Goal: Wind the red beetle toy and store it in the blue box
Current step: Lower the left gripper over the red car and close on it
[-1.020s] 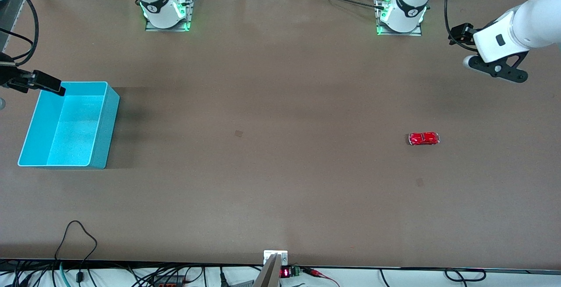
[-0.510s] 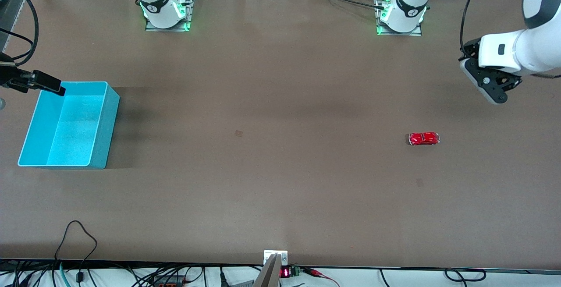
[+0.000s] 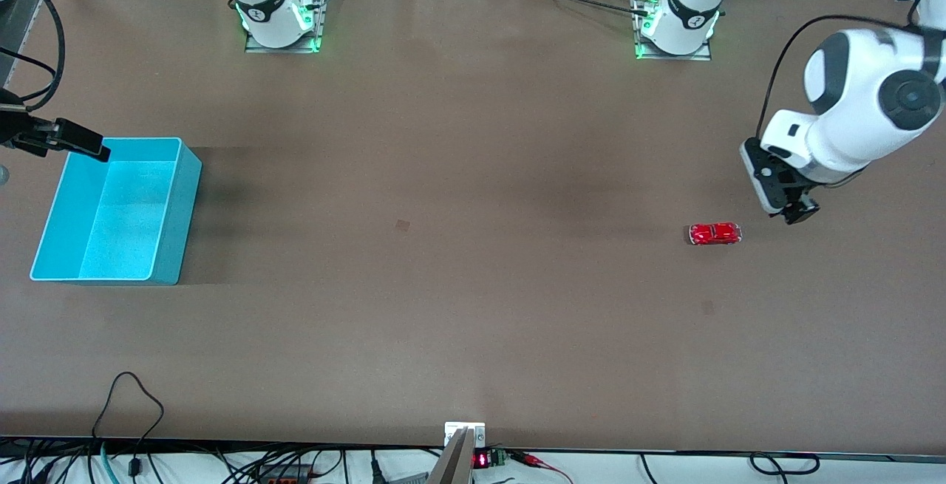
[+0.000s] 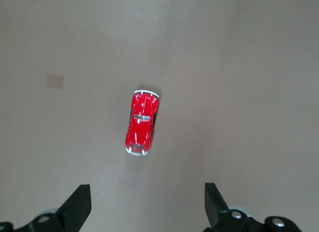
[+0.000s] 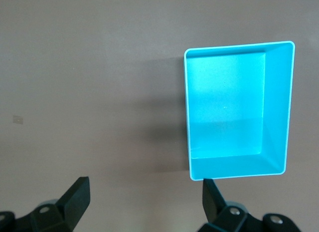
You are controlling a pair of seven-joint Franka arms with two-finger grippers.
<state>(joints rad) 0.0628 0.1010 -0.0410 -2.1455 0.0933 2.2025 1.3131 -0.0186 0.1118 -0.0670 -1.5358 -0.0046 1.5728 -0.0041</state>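
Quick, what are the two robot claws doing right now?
Left gripper: jaws open, empty, over the table beside the tiny glossy red beetle toy car.
Right gripper: jaws open, empty, waiting by the light blue plastic box.

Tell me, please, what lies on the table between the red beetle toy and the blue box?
Only bare tabletop: the front view shows nothing but a small dark mark between the red beetle toy and the blue box.

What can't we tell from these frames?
- Red beetle toy: winding key or underside hidden, seen only from above in the front and left wrist views.
- Right gripper: mostly cut off at the front view's edge.
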